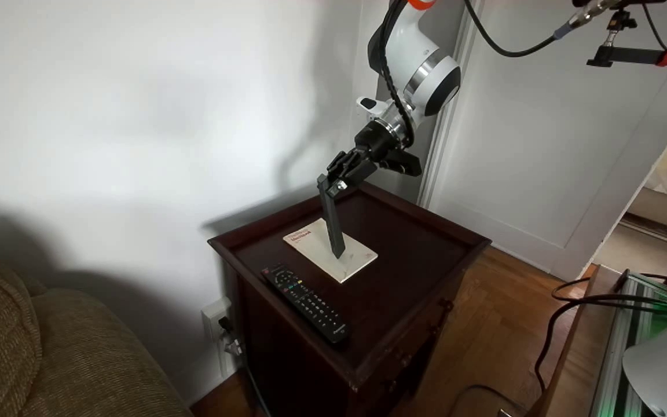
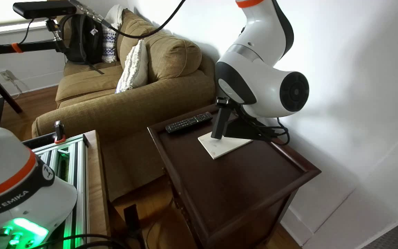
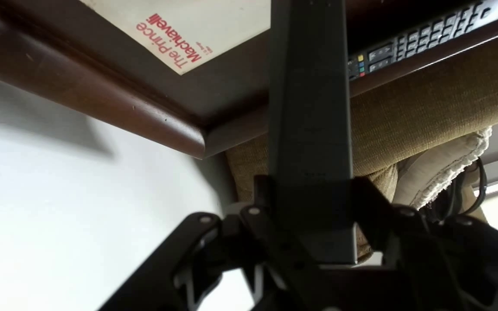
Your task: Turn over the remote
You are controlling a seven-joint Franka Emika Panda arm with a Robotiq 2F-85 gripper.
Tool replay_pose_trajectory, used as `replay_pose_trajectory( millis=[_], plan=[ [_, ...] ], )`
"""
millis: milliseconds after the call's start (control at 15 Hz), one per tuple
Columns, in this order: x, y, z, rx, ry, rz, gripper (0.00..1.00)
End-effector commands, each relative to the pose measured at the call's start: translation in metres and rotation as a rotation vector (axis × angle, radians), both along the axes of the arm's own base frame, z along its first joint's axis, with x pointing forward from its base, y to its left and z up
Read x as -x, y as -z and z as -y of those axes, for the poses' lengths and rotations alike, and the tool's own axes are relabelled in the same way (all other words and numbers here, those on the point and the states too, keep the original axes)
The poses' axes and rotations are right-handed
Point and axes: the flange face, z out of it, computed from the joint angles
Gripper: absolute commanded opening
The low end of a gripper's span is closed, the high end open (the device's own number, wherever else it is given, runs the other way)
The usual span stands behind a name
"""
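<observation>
The remote (image 1: 332,223) is a slim, dark grey-black bar. My gripper (image 1: 333,182) is shut on it near its upper end. It hangs steeply tilted, lower end over the pale booklet (image 1: 313,249); I cannot tell whether it touches. The remote also shows in an exterior view (image 2: 221,122), with the gripper (image 2: 224,101) partly hidden behind the arm. In the wrist view the remote (image 3: 309,103) runs up through the picture, a plain face toward the camera, between the two fingers of the gripper (image 3: 311,201).
A longer black remote with pale buttons (image 1: 310,307) lies along the edge of the dark wooden cabinet top (image 1: 426,301), beside the booklet. The cabinet has a raised rim (image 2: 181,176). A white wall (image 1: 136,127) stands close behind. A brown sofa (image 2: 123,100) adjoins one side.
</observation>
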Motion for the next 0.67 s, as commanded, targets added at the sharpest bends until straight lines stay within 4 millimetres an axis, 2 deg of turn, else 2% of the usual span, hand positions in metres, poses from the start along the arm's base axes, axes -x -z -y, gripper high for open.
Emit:
replay_pose_trajectory(
  millis=[0, 467, 533, 600],
  plan=[
    [0.0061, 0.0178, 0.0105, 0.075, -0.001, 0.004, 0.26],
    [0.0082, 0.0167, 0.0134, 0.084, 0.0, 0.004, 0.26],
    [0.0085, 0.0166, 0.0137, 0.085, 0.0, 0.003, 0.27],
    [0.0088, 0.0165, 0.0141, 0.086, 0.0, 0.003, 0.32]
  ],
)
